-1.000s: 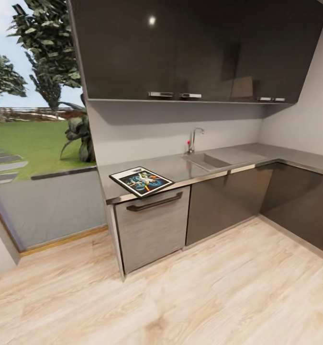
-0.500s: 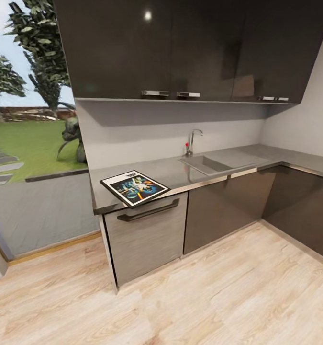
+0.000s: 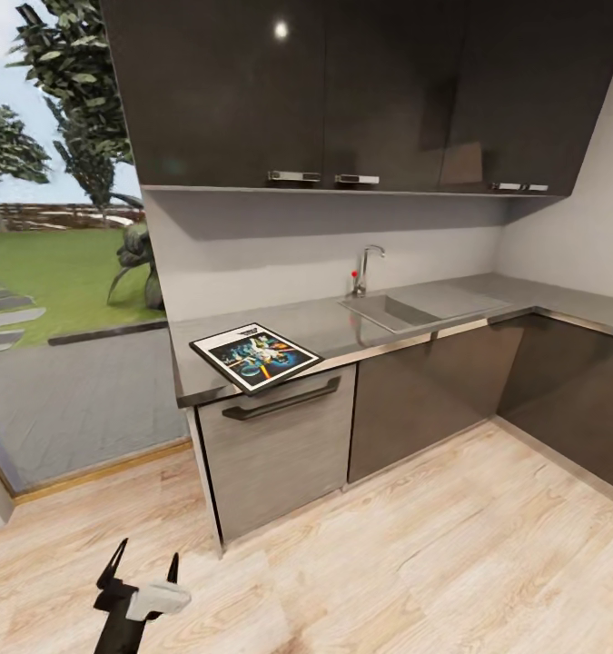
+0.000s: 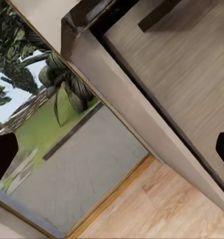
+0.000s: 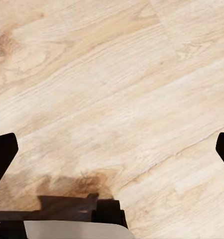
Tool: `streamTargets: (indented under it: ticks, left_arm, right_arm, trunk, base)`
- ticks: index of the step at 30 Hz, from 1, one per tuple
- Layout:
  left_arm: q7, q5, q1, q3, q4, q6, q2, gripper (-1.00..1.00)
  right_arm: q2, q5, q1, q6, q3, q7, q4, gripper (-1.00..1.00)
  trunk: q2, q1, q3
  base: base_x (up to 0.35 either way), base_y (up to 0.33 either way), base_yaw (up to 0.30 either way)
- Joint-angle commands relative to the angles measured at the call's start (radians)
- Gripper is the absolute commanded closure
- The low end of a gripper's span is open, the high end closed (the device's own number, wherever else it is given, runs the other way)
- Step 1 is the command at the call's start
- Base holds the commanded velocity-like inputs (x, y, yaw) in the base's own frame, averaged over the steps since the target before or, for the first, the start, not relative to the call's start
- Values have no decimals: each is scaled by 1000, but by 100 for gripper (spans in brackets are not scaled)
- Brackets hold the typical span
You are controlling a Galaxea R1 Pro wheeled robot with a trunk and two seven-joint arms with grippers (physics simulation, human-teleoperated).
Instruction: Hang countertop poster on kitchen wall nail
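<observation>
Black-framed poster (image 3: 256,356) with colourful art lying flat at the near left corner of the grey brushed-metal countertop (image 3: 488,298), left gripper (image 3: 143,570) hovering low over the wooden floor (image 3: 415,563) with fingers spread apart, right gripper (image 5: 112,149) likewise parted, holding nothing

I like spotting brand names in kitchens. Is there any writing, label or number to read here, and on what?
Poster on the countertop: a dark strip of lettering along one edge, too small and blurred to read.
Cabinets, tap, left gripper: no readable text.
</observation>
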Motion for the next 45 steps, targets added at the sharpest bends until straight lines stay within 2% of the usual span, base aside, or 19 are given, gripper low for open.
streamTargets:
  ticks: [1, 2, 3, 4, 5, 7, 8, 9, 10, 11, 12, 16, 21, 23, 24, 29, 36, 45]
  left_arm:
    - [26, -36, 0, -8, -8, -2, -4, -100]
    - [43, -57, 0, -17, -17, -2, -7, -100]
    - [66, -94, 0, -31, -45, -2, -12, -100]
    - [75, -110, 0, -36, -60, -2, -15, -100]
    - [103, -209, 0, -52, -169, -1, -28, -100]
    - [106, -240, 0, -55, -189, -1, -30, -100]
    - [110, -328, 0, -58, -225, 0, -41, -100]
    - [111, -348, 0, -59, -230, 1, -45, -100]
    - [111, -393, 0, -60, -238, 1, -53, -100]
    - [111, -417, 0, -60, -244, 1, -57, -100]
    - [111, -478, 0, -61, -266, 17, -63, -100]
    - [112, -591, 0, -67, -310, 70, -73, -100]
    - [112, -633, 0, -75, -316, 84, -74, -100]
    - [111, -674, 0, -75, -316, 87, -74, -100]
    - [111, -743, 0, -73, -315, 114, -74, -100]
    - [112, -774, 0, -74, -315, 167, -74, -100]
    - [113, -781, 0, -74, -316, 181, -74, -100]
    - [112, -782, 0, -71, -314, 183, -72, -100]
  right_arm:
    - [0, 0, -1, -3, 0, 0, 1, -100]
    - [-1, 0, -1, -3, 0, 0, 1, -100]
    - [-1, 0, -1, -3, 0, 0, 1, -100]
    - [-1, 0, -1, -3, 0, 0, 1, -100]
    - [-3, 0, -1, -3, 0, 0, 1, -100]
    - [-4, 0, -1, -3, 0, 0, 1, -100]
    - [-4, 0, -1, -3, 0, 0, 1, -100]
    - [-4, 0, -1, -3, 0, 0, 1, -100]
    - [-4, 0, -1, -3, 0, 0, 1, -100]
    - [-4, 0, -1, -3, 0, 0, 1, -100]
    - [-5, 0, -1, -3, 0, 0, 1, -100]
    - [-5, 0, -1, -3, 0, 0, 1, -100]
    - [-6, 0, -1, -3, 0, 0, 1, -100]
    - [-6, 0, -1, -3, 0, 0, 1, -100]
    - [-6, 0, -1, -3, -1, 0, 1, -100]
    - [-7, 0, -1, -3, -1, 0, 0, -100]
    - [-8, 1, -1, -4, 0, 0, -2, -100]
    - [-9, 0, -1, -3, 0, 0, -2, -100]
  trunk:
    - [0, 0, -1]
    - [0, 0, -1]
    - [0, 0, -1]
    - [0, 0, -1]
    - [0, 0, -1]
    - [0, 0, -1]
    - [0, 0, -1]
    - [0, 0, -1]
    - [0, 0, -1]
    - [0, 0, -1]
    - [0, 0, -1]
    - [0, 0, -1]
    - [0, 0, -1]
    - [0, 0, -1]
    - [0, 0, -1]
    - [0, 0, -1]
    - [0, 0, -1]
    - [0, 0, -1]
  base:
    - [0, 0, 0]
    - [0, 0, 0]
    - [0, 0, 0]
    - [0, 0, 0]
    - [0, 0, 0]
    - [0, 0, 0]
    - [0, 0, 0]
    - [0, 0, 0]
    - [0, 0, 0]
    - [0, 0, 0]
    - [0, 0, 0]
    - [0, 0, 0]
    - [0, 0, 0]
    - [0, 0, 0]
    - [0, 0, 0]
    - [0, 0, 0]
    - [11, 6, 0]
    - [194, 161, -37]
